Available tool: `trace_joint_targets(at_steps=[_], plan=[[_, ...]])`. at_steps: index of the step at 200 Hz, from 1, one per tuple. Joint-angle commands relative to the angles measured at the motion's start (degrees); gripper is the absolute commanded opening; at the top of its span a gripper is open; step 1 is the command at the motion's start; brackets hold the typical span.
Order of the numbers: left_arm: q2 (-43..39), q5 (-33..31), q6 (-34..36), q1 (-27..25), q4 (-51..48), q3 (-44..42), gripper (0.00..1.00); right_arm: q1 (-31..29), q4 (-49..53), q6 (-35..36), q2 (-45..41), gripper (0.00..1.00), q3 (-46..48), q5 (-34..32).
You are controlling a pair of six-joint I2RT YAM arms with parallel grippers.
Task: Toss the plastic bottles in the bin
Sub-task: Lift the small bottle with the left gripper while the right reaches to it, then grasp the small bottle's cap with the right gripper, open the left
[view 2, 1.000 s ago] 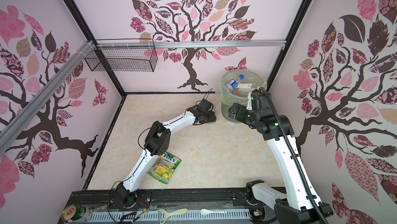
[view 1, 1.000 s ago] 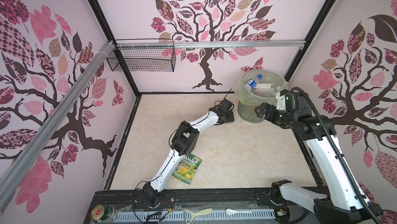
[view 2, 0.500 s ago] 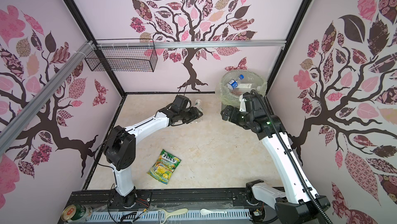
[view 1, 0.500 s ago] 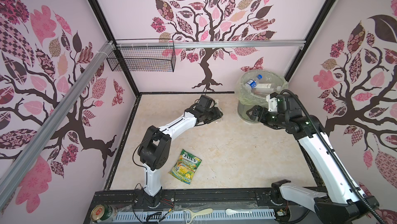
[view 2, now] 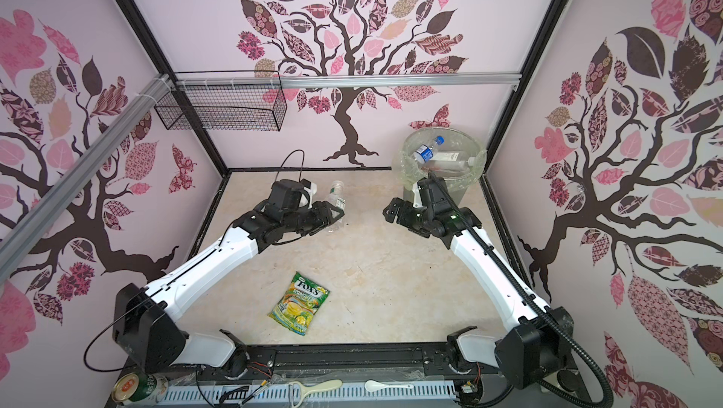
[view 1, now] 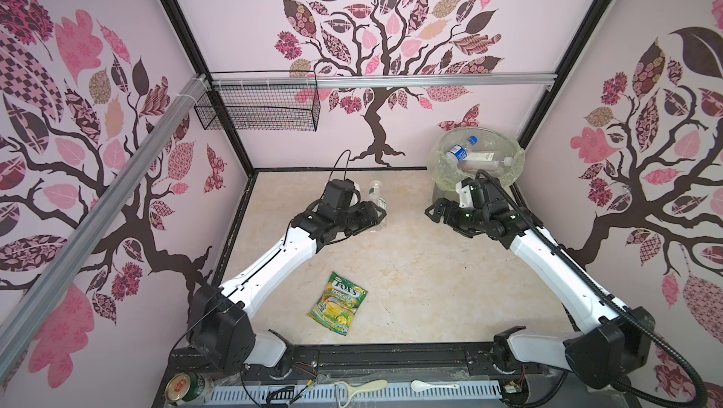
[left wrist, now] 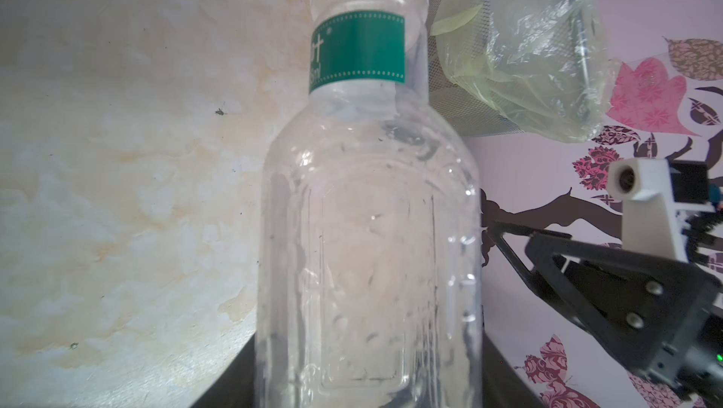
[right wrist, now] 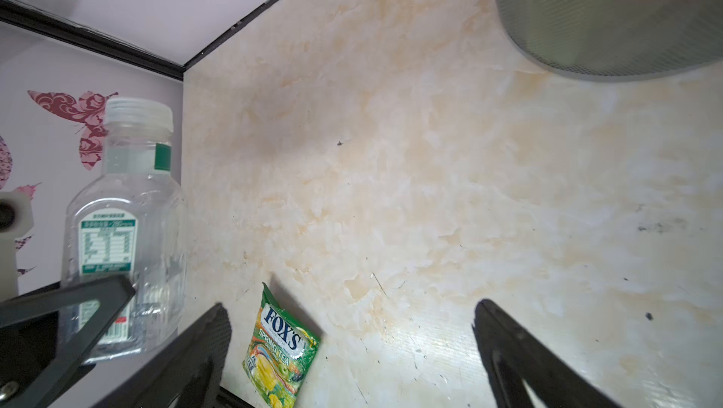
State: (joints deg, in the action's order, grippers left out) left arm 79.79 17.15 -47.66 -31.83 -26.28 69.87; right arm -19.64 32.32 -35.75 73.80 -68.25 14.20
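We see the left gripper (view 1: 380, 213) clamped on the lower body of a white-capped clear plastic bottle (view 1: 375, 194) with a green neck band, toward the back of the marbled table (view 1: 410, 277). The right gripper (view 1: 432, 210), fingers spread wide and empty, hangs between it and the round grey-green bin (view 1: 439, 173) lined with pale green plastic, where two bottles (view 1: 461, 151) lie. A green-yellow candy bag (view 1: 338, 304) rests well apart.

colour/pattern rundown
clear bottle (view 1: 375, 192): green label band, whitish cap. bin (view 1: 440, 175): translucent grey-green, pale green liner; bottle inside (view 1: 458, 152): blue cap, blue label. candy bag (view 1: 339, 304): green-yellow. desk (view 1: 430, 277): cream marble. wire basket (view 1: 258, 108): black. walls (view 1: 547, 14): pink, brown-pink tree print.
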Motion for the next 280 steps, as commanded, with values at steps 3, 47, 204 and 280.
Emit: trace_joint_targets(at_steps=[3,47,204,280], plan=[[-3.76,1.45,2.91,0.60,-2.35,-3.95,0.56,-1.23,-8.07,-5.15,3.01,1.00,0.59,1.75],[-7.41,5.16,4.99,2.98,-2.60,-6.64,0.56,-4.90,-15.28,-12.41,9.50,0.99,-3.67,4.49],[-12.37,5.00,5.56,3.10,-2.77,-9.31,0.56,-16.10,-23.89,-28.33,33.27,0.72,-26.58,12.79],[-11.96,3.94,4.64,3.02,-3.40,-9.14,0.57,-17.23,-19.58,-26.89,31.26,0.40,-26.08,10.09]])
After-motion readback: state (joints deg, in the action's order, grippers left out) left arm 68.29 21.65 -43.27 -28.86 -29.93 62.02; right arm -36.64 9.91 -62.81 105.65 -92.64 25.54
